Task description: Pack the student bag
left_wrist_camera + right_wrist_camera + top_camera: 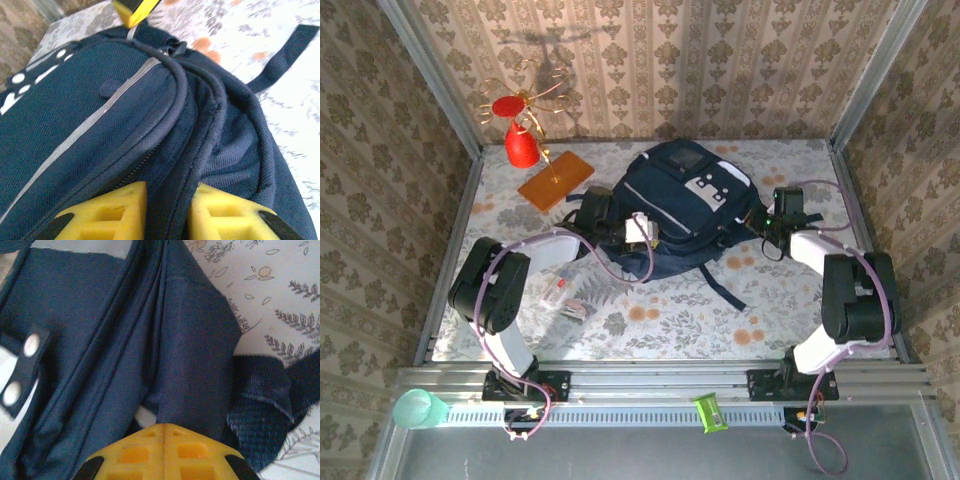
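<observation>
While the student bag (685, 205) lies in the middle of the table with its patched front up, both arms work at its sides, so the step in hand looks like getting the bag held and opened, not loading it. The left gripper (170, 186) has its fingers (107, 212) a little apart astride a piped rim beside the zip; whether they pinch it cannot be told. The right gripper (164, 426) has its jaws together against the navy cloth at the opposite side, possibly nipping a fold. An orange board (555, 180) and a small packet (566, 298) wait on the table. Next, a firm hold on one rim and a pull at the zip slider (175, 48) seem needed.
</observation>
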Controlling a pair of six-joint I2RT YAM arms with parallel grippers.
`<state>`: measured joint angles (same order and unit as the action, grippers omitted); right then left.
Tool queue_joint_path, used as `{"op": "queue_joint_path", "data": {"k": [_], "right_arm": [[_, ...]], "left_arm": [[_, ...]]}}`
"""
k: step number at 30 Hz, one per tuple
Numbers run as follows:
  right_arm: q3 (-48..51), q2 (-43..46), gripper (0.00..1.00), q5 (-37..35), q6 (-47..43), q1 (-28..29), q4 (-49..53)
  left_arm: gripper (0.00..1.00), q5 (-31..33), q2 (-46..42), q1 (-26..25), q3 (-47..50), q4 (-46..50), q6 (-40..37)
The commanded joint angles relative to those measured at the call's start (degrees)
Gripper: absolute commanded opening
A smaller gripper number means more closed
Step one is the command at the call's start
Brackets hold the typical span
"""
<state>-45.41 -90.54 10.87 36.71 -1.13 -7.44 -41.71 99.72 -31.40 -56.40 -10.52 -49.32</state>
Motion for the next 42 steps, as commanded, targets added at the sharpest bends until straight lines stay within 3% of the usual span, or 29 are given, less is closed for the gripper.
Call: {"op": "queue_joint_path", "data": {"k": [1,2,6,9,11,14,18,23,27,35,42], "right_arm": [[3.0,2.0,0.00,1.6,2.6,0.3,-4.0],[3.2,2.2,0.04,1.4,2.5,0.4,-3.6],[2.5,1.4,0.46,-3.4,1.5,0.4,-1.0],[0.2,-2.0,0.59,-3.1,1.3,0.4,-1.2],[-2.1,-5.2,0.60,-1.2,1.4,0.5,-1.0],[-3.7,-8.1,0.53,0.0,1.9,0.7,0.4],[0.9,-4.8,0.16,0.1,2.5,0.6,-1.7],[9.7,5.2,0.00,-0.1,4.9,1.0,-3.6],[16.8,12.3,0.01,0.0,8.7,4.4,-6.9],[22.2,20.2,0.19,-9.2,13.7,19.7,-9.0],[21.4,27.2,0.40,-13.3,8.9,23.1,2.6]], "left_arm": [[0.25,5.2,1.4,2.4,-1.4,1.7,1.5],[0.25,3.7,1.2,2.8,-1.1,1.1,1.9],[0.27,1.7,1.2,3.1,0.1,-0.4,2.8],[0.27,1.5,1.3,3.1,0.5,-0.6,3.0],[0.27,1.8,1.4,3.1,0.5,-0.6,3.0],[0.27,2.2,1.3,3.1,0.6,-0.6,3.3],[0.27,3.7,1.4,3.5,0.2,-0.7,3.9],[0.30,9.2,2.9,3.8,-1.6,-1.6,6.6],[0.39,16.5,4.0,3.8,-2.4,-5.6,12.2],[0.56,30.3,-3.0,3.7,1.1,-9.2,34.2],[0.66,41.5,-15.3,0.3,9.2,-2.4,49.2]]}}
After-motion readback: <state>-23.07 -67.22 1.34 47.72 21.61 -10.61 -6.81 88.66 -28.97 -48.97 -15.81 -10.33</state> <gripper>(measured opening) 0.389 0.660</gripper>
